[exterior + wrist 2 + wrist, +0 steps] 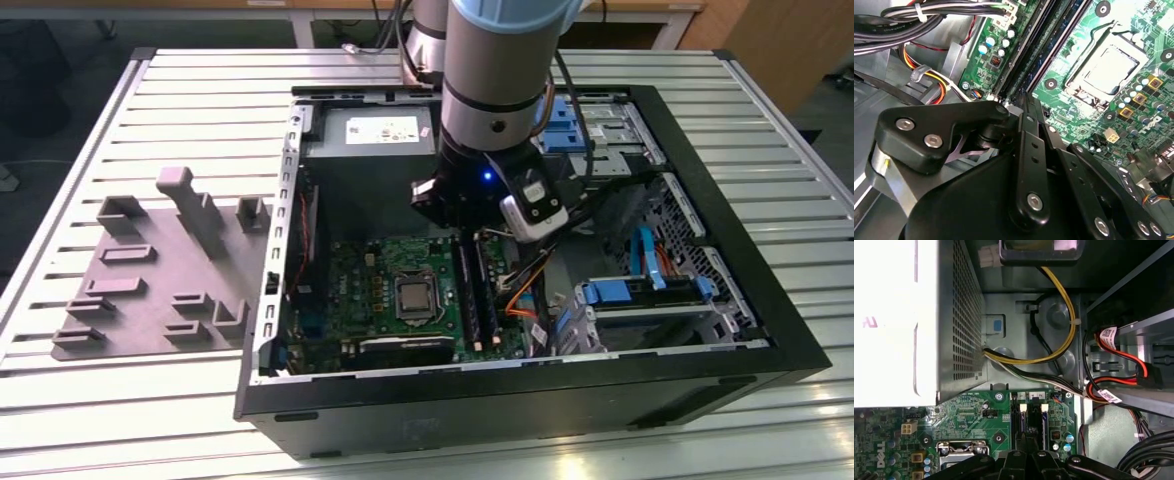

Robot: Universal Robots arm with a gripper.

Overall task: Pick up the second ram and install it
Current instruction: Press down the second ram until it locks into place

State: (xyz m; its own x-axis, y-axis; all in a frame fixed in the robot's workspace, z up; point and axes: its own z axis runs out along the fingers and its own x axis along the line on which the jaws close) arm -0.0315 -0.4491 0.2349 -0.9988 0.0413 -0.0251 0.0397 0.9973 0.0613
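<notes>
Slatted table (160, 100), gripper (470, 232) inside case (747, 330)

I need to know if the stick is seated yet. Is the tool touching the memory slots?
Cannot tell. In the second wrist view the tool ends right at the memory slots, but its own linkage hides the tip, so no contact or gap shows.

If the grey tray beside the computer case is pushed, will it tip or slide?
The grey tray lies flat and wide on the slatted table, so it probably slides, not tips. It looks moulded, so likely stiff and light.
</notes>
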